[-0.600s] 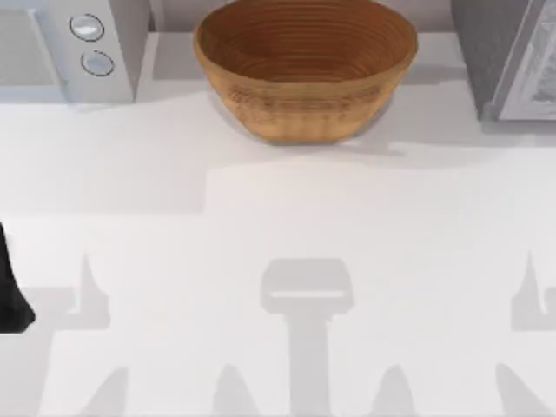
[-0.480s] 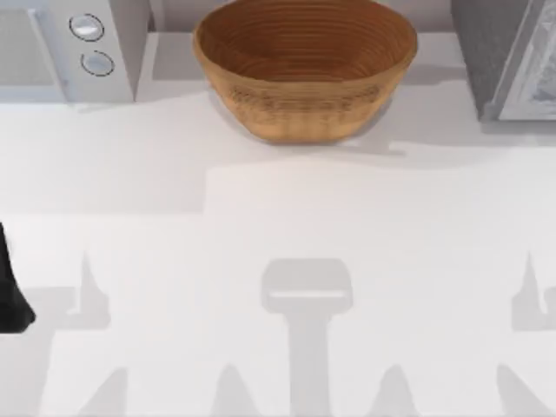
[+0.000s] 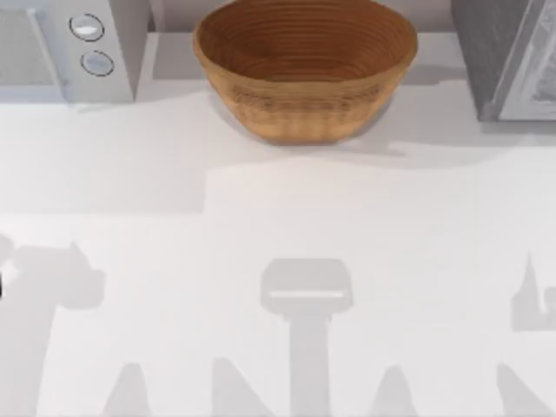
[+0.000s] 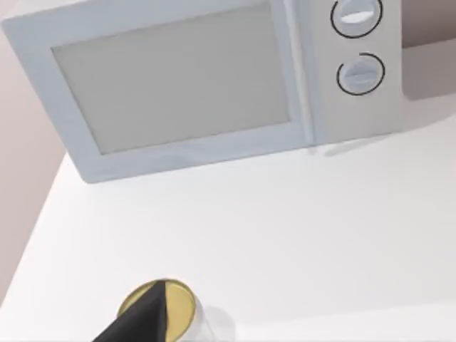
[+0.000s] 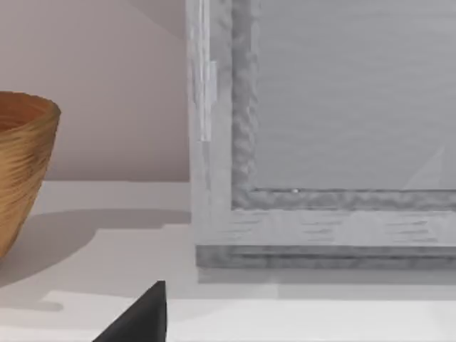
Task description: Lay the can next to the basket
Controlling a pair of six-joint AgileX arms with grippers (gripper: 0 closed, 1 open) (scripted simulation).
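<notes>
In the left wrist view, a dark finger [image 4: 139,320] of the left gripper overlaps the gold top of the can [image 4: 177,305], which stands upright on the white table [image 4: 285,228] before a microwave [image 4: 192,78]; its grip cannot be told. The basket [image 3: 304,69] sits well apart, at the table's far middle. The right gripper's finger [image 5: 142,317] hangs near a grey appliance [image 5: 320,128]; its state cannot be told either.

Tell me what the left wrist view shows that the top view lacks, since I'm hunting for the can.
The left wrist view alone has the can, upright on the white table with its gold top up, and a dark fingertip of the left gripper over that top. The top view alone has the basket at the back centre and a grey appliance at the back right. Both share the microwave with its two round knobs, and the table.
</notes>
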